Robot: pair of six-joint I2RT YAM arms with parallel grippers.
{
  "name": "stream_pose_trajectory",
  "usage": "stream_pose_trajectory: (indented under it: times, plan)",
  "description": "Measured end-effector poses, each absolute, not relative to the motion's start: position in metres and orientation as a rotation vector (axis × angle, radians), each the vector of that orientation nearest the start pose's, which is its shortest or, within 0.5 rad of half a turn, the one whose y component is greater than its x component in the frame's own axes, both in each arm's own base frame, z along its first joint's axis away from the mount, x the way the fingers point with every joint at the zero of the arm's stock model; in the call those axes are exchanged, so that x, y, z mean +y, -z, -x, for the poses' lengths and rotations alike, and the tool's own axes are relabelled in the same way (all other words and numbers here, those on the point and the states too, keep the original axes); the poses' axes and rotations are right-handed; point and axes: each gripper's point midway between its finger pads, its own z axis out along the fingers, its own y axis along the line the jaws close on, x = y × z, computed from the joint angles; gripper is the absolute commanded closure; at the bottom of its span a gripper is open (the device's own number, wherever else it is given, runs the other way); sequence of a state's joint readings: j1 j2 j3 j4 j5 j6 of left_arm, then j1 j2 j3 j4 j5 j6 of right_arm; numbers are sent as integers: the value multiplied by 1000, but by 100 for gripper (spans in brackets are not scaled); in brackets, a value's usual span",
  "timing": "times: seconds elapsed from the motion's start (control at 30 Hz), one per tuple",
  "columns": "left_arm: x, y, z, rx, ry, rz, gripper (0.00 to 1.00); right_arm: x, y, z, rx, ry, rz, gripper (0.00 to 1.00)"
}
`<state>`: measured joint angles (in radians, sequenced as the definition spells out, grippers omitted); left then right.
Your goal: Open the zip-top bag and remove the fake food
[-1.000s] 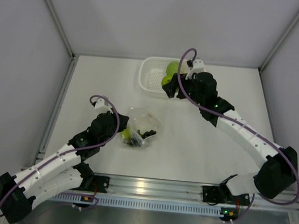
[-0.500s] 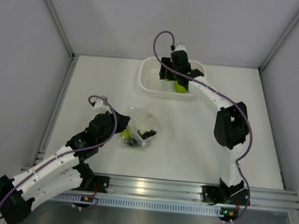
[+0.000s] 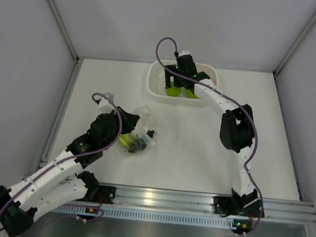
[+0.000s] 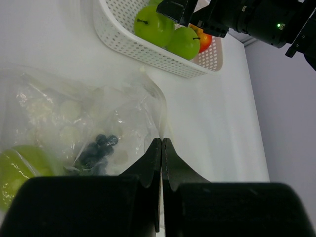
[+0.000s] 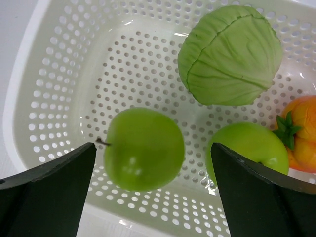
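Note:
The zip-top bag (image 3: 138, 132) lies crumpled at the table's middle left. It holds a green fruit (image 3: 125, 140) and a dark grape bunch (image 3: 140, 145). My left gripper (image 3: 131, 117) is shut on the bag's edge. In the left wrist view the jaws (image 4: 162, 140) pinch the clear plastic (image 4: 123, 113), with the grapes (image 4: 97, 149) and the green fruit (image 4: 17, 170) inside. My right gripper (image 3: 181, 88) is open over the white basket (image 3: 153, 84). In the right wrist view a green apple (image 5: 143, 148) sits below the spread jaws (image 5: 153, 190), untouched.
The basket (image 5: 29, 98) at the back also holds a second green apple (image 5: 249, 148), a pale green ball (image 5: 229, 54) and a red-yellow fruit (image 5: 302, 133). The basket also shows in the left wrist view (image 4: 118, 37). Grey walls close in the table on three sides.
My right gripper swung left over the basket and opened; the green apple it carried is now loose below it. My left gripper pulled the bag's edge up, bunching the bag.

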<state>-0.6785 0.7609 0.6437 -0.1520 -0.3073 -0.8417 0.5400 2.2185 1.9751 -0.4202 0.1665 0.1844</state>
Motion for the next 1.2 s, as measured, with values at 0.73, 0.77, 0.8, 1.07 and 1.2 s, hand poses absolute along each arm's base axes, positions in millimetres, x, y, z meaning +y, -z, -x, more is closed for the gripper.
stream_pose_trajectory:
  times: [0.73,0.77,0.8,1.07,1.2]
  plan:
    - [-185,-252,-265,1859,807,412,100,291,-252,-321,2042,-854,430,37]
    - [-186,-254,-265,1859,811,413,100,295,-249,-309,2043,-891,447,39]
    - [-187,-255,-266,1859,818,414,100,298,-244,-300,2051,-916,457,40]
    - [-207,-254,-265,1894,911,392,100,316,-214,-240,2109,-1081,496,62]
    - [-220,-251,-266,1916,970,391,100,323,-216,-239,2096,-1116,450,71]
